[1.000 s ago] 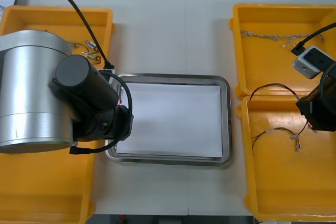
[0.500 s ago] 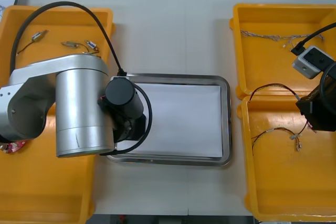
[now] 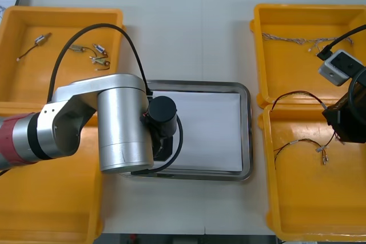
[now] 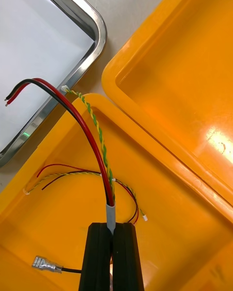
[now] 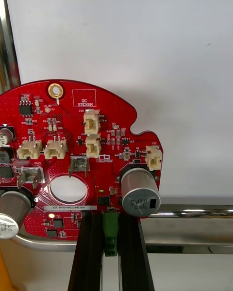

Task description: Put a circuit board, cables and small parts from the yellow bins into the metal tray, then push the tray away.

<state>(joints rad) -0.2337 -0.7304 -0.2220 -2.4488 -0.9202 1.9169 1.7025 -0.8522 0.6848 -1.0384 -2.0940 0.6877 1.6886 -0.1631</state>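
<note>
The left claw [image 5: 110, 220] is clenched on a round red circuit board [image 5: 73, 140], its black fingers [image 5: 90, 252] pinching a small green block [image 5: 110, 233] at the board's edge. The board is a flat disc with a notch cut into its rim. It carries several white plug sockets, silver cylinders [image 5: 140, 199], a gold-ringed hole [image 5: 56, 90], a larger plain hole [image 5: 69, 188], a white label strip and a printed box reading "QC STICKER". Most of it lies over the white inside of the shiny metal tray [image 5: 194, 211], and the gripped edge crosses the tray's rim. I cannot tell whether the board touches the tray. In the front view the silver left arm [image 3: 120, 124] reaches over the tray's left side on the light worktop [image 3: 189, 44].

The right claw [image 4: 111, 230] is clamped on the grey sleeve [image 4: 111, 216] of a cable bundle [image 4: 92, 140]: a red wire, a black wire and a twisted yellow-green pair. The bundle rises from the claw over the near right yellow plastic bin [image 4: 58, 223], and its free ends arch toward the tray's corner. Thin loose wires [image 4: 63, 172] and a small metal part [image 4: 46, 265] lie in that bin.
</note>
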